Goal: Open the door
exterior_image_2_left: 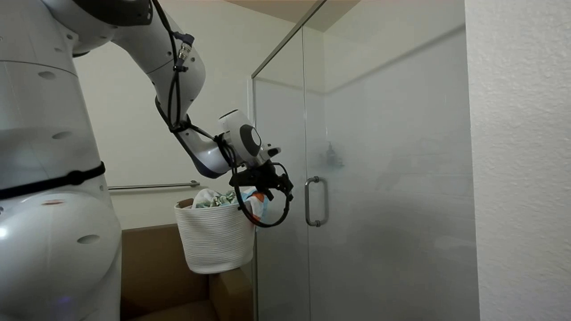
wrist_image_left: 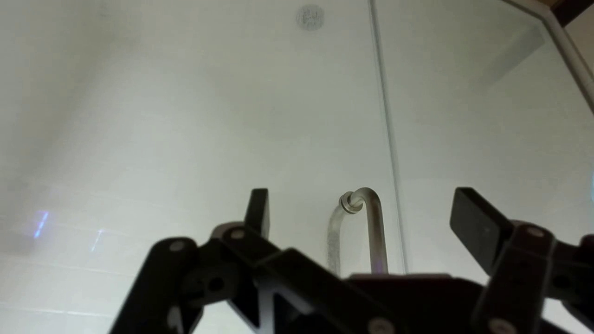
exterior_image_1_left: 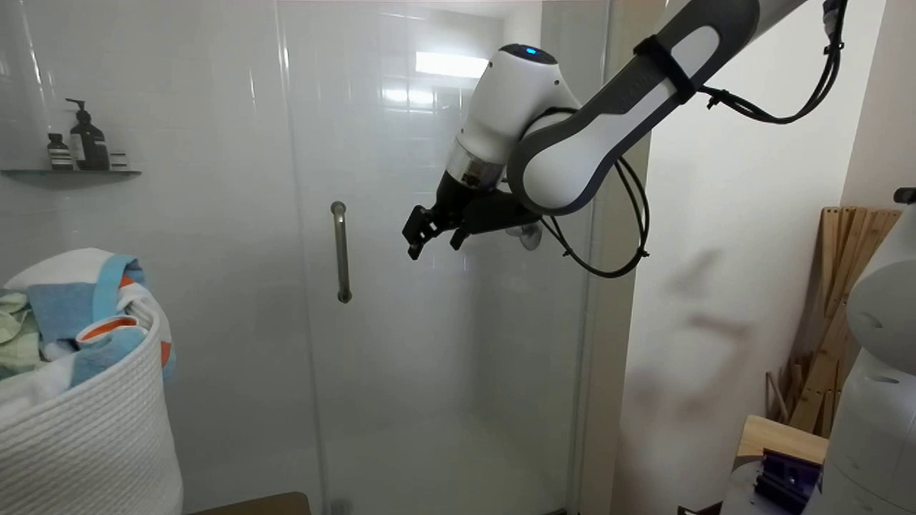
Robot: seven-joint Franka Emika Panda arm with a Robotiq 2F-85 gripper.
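Observation:
The door, a tall clear glass panel, shows in both exterior views [exterior_image_1_left: 429, 372] [exterior_image_2_left: 392, 258] and in the wrist view [wrist_image_left: 209, 139]. It stands shut, in line with the fixed panel. Its vertical silver bar handle [exterior_image_1_left: 342, 252] [exterior_image_2_left: 308, 203] sits near the seam. My gripper [exterior_image_1_left: 435, 247] [exterior_image_2_left: 280, 196] is open and empty, apart from the handle and out in front of the glass. In the wrist view, one end of the handle [wrist_image_left: 377, 232] shows between the spread fingers [wrist_image_left: 364, 213], farther off. The rest of the handle is hidden there behind the gripper body.
The fixed handleless glass panel [exterior_image_1_left: 215, 322] [exterior_image_2_left: 281, 258] adjoins the door. A white woven basket of towels [exterior_image_1_left: 86, 443] [exterior_image_2_left: 218, 240] stands on a brown seat [exterior_image_2_left: 165, 267] near the arm. A textured wall [exterior_image_2_left: 517, 178] and wooden slats [exterior_image_1_left: 834, 322] also show.

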